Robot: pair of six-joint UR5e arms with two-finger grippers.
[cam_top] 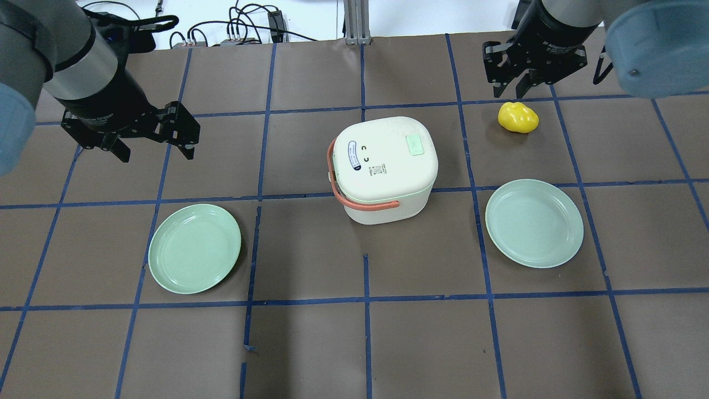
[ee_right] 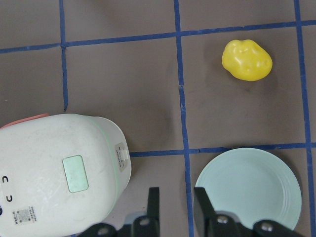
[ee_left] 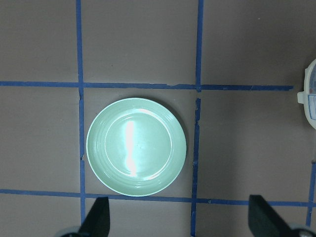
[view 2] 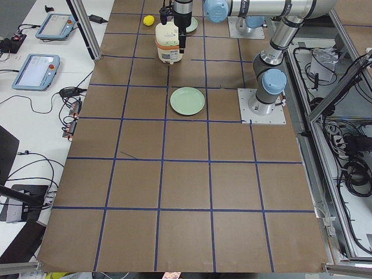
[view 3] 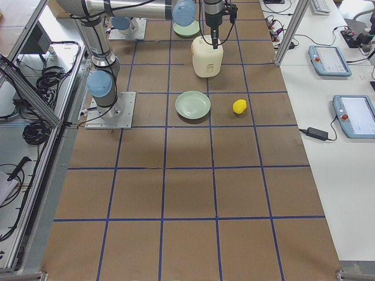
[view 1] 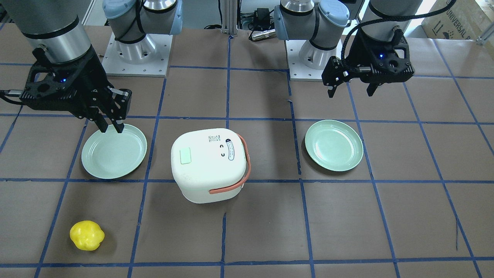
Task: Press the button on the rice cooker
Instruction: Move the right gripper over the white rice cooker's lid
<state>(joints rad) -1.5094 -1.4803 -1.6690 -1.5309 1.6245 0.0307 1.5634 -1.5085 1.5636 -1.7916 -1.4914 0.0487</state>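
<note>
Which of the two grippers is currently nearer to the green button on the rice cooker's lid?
The right. The right gripper hangs off the right side of the rice cooker, where the button sits. The left gripper hangs farther off, beyond the handle.

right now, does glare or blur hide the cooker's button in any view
Right wrist view: the green button on the rice cooker is sharp and glare-free; overhead view: equally clear; left wrist view: glare streaks only the plate; side views: button too small to tell.
</note>
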